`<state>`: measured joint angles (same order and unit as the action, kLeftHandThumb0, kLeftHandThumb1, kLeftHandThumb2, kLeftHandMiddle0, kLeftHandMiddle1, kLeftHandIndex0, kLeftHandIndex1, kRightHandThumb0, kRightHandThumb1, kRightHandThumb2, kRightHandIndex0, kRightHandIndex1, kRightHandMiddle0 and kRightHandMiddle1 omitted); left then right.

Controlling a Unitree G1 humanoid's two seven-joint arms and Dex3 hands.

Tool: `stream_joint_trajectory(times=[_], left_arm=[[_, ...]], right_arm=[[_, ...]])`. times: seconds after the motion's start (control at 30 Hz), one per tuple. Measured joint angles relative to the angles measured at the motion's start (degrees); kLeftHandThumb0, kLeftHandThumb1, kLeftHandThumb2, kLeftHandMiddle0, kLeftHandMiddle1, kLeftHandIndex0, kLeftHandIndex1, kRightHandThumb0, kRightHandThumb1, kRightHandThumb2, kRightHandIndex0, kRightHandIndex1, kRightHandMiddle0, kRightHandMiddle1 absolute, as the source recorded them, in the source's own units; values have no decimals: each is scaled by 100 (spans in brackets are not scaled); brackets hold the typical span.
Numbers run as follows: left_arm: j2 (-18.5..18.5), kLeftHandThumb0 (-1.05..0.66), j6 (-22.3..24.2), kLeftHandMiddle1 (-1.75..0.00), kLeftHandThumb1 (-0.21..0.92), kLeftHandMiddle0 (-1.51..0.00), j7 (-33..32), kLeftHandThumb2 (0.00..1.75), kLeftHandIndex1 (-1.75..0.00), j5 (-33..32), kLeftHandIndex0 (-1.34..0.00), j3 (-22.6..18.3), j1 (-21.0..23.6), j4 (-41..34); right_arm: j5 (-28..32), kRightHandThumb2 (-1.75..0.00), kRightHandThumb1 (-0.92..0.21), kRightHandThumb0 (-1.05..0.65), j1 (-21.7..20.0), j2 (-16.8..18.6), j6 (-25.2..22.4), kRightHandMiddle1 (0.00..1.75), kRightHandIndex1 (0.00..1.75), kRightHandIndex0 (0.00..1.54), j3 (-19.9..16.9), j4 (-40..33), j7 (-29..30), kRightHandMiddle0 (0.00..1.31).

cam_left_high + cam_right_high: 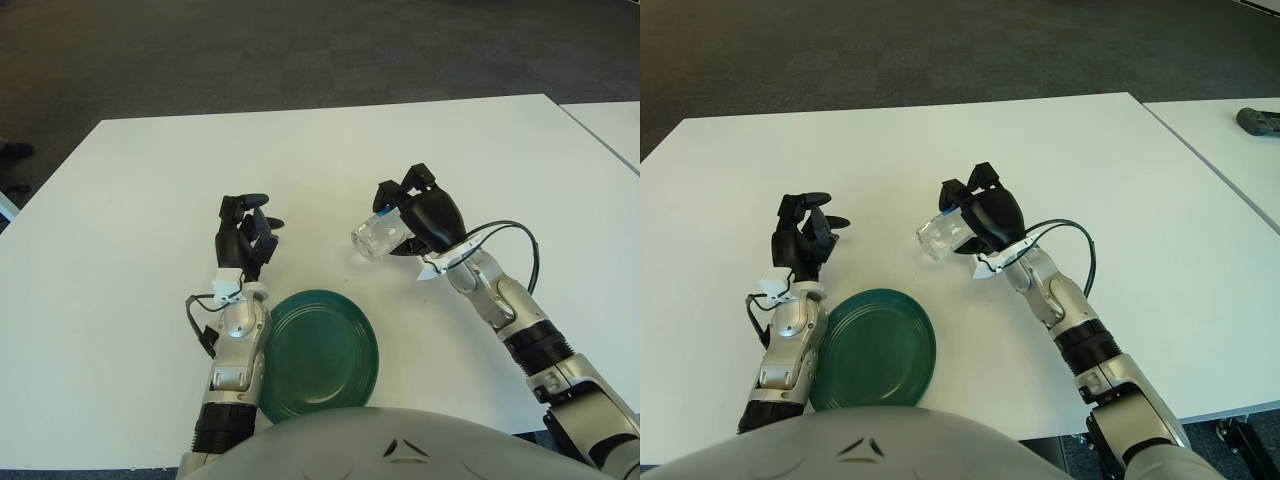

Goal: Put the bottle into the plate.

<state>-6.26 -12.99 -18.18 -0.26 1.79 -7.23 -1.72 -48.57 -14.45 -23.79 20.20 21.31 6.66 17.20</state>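
The bottle is grasped but not yet in the plate, so the carry and the set-down are both left to do.

Going from the left: the left hand [243, 232] shows just beyond the plate's left rim, toward the middle of the tabletop [130, 190]. Its fingers [251, 201] are loosely curled and apart from one another, and they hold nothing. Whether it touches the tabletop cannot be told.

Next comes the plate [318, 356], green and bare, lying close to the near edge of the tabletop, a little left of centre. Nothing sits in it.

To the right and farther from the near edge, the bottle [378, 237] is clear and lies tilted on its side, its open-looking end pointing left toward the left hand. It seems to be lifted a little off the tabletop, though that is a judgement from its shadow. It is well apart from the plate.

The right hand [425, 213] wraps the bottle's right end, fingers [392, 191] closed over the top of it in a firm hold.
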Motion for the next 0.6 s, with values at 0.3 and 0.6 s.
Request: stream_joint_trajectory(times=[0.3, 0.6], left_arm=[[11, -73, 25, -149, 92, -53, 161, 87, -149, 0, -30, -258, 270, 632], [67, -74, -5, -144, 92, -54, 297, 89, -145, 31, -32, -406, 473, 1159]], right_arm=[[10, -155, -14, -25, 154, -59, -10, 175, 175, 128, -118, -542, -406, 110], [11, -149, -19, -31, 369, -211, 146, 175, 175, 129, -145, -863, -722, 111]])
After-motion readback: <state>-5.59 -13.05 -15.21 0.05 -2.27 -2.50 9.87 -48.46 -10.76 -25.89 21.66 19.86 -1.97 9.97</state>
